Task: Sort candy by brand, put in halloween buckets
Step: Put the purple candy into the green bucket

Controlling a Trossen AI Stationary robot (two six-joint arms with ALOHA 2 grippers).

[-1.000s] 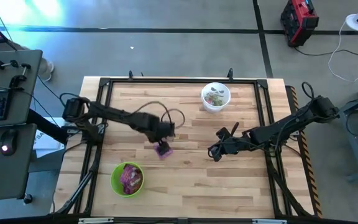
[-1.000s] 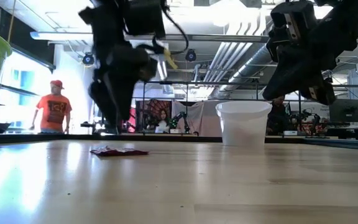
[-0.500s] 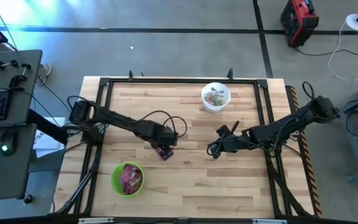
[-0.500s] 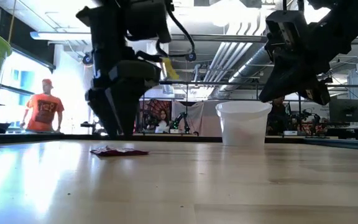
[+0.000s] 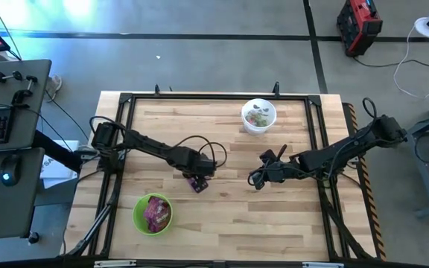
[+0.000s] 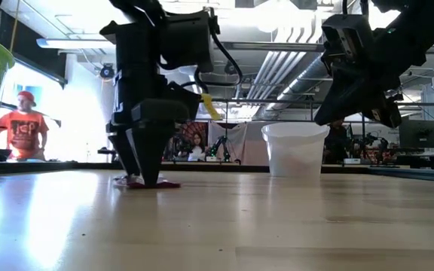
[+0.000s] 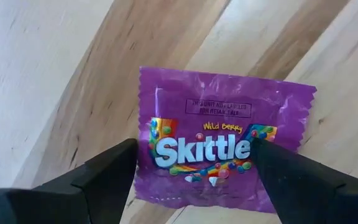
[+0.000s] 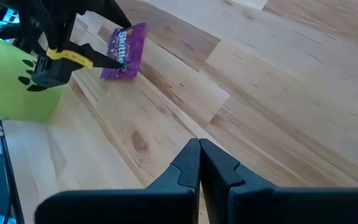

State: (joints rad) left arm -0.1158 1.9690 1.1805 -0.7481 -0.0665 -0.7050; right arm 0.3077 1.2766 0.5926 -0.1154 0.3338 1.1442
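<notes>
A purple Skittles packet (image 7: 222, 124) of candy lies flat on the wooden table (image 5: 229, 216), near its middle (image 5: 197, 184). My left gripper (image 7: 194, 149) points straight down over it, open, with one finger at each side of the packet. In the low view its fingertips (image 6: 143, 179) are down at the packet (image 6: 169, 183). My right gripper (image 8: 199, 149) is shut, holds nothing, and hangs above the table's right half (image 5: 256, 181). The lime green bucket (image 5: 135, 212) holds purple packets. The white bucket (image 5: 243, 115) holds small wrapped sweets. My left gripper comes at the packet from above with its fingers spread over the two opposite side edges (image 7: 143, 155). I cannot tell whether the fingertips touch the packet or the table. The packet lies flat on the wood.
The green bucket stands near the table's front left, the white one (image 6: 294, 149) at the far middle. A black frame (image 5: 199, 97) runs round the table. A person in an orange shirt (image 6: 22, 132) is in the room behind.
My left gripper has sunk straight down onto the purple packet, its fingers staying spread, and now straddles it at table height. The packet has not moved. The person in the background has walked toward the picture's left.
</notes>
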